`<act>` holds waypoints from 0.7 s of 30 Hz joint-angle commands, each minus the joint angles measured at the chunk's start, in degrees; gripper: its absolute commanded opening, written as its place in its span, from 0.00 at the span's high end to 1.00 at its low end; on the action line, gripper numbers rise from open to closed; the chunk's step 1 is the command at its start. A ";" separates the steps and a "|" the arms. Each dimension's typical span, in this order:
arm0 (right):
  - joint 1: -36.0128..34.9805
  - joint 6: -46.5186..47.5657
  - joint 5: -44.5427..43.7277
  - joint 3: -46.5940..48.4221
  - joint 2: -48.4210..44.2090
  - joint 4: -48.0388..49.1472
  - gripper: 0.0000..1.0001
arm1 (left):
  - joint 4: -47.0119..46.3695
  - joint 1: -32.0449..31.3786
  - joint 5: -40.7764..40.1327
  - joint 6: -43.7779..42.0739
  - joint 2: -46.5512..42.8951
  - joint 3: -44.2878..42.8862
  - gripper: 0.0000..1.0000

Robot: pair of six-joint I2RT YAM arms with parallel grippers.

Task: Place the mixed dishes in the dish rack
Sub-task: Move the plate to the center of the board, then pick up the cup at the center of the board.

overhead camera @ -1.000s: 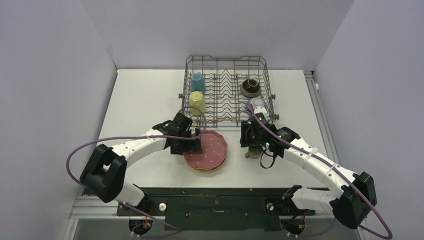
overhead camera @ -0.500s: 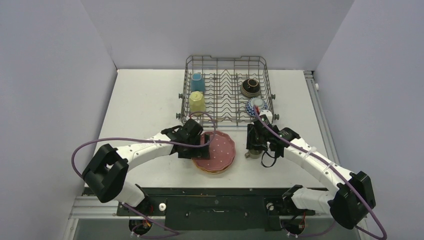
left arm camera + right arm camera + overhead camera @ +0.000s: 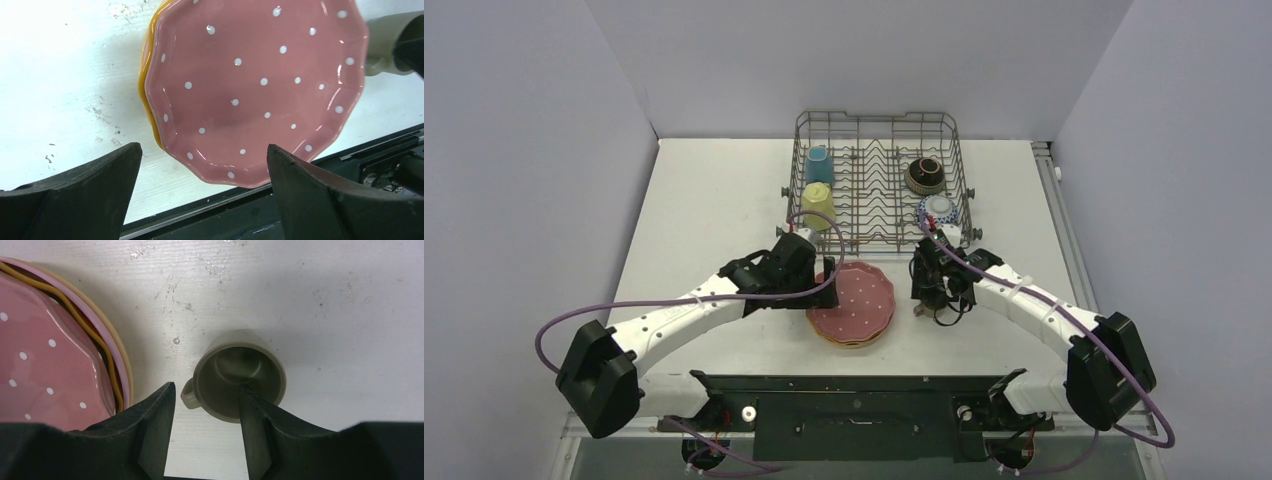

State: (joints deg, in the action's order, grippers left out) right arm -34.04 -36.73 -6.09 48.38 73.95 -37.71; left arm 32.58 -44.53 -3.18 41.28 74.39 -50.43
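Note:
The pink white-dotted plate (image 3: 856, 296) tops a stack near the table's front. My left gripper (image 3: 822, 287) is open at the plate's left rim. In the left wrist view the pink plate (image 3: 260, 85) lies between and beyond the jaws of the left gripper (image 3: 202, 150), over an orange plate (image 3: 145, 95). My right gripper (image 3: 207, 389) is open over the small olive mug (image 3: 235, 372), one finger above its mouth and the other beside its handle. In the top view the right gripper (image 3: 927, 288) hides most of the mug (image 3: 921, 309).
The dish rack (image 3: 876, 114) stands behind, holding a light-blue mug (image 3: 818, 164), a pale-yellow mug (image 3: 818, 203), a dark-brown bowl (image 3: 924, 175) and a blue-white bowl (image 3: 938, 209). The tan plate rim (image 3: 121, 360) lies close to the mug's left. The black front rail (image 3: 380, 155) is near.
The plate stack has slid a little to the right. My left gripper has moved right and turned at the plate's rim. My right gripper has shifted left over the olive mug.

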 commanded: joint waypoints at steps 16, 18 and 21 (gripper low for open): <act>0.38 -5.43 -3.20 1.80 8.91 4.43 0.70 | 2.15 0.07 -1.07 -3.28 -8.34 -1.90 0.04; 0.38 -5.56 -3.63 1.73 9.07 4.41 0.72 | 2.07 0.14 -1.05 -3.45 -8.67 -1.86 0.04; 0.39 -5.68 -3.91 1.78 9.25 4.26 0.80 | 1.89 0.29 -0.80 -3.61 -8.75 -1.85 0.04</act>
State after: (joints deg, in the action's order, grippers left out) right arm -34.04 -41.43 -7.46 48.53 83.13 -34.68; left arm 34.87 -44.53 -4.08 38.74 67.26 -51.24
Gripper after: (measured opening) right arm 0.241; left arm 0.964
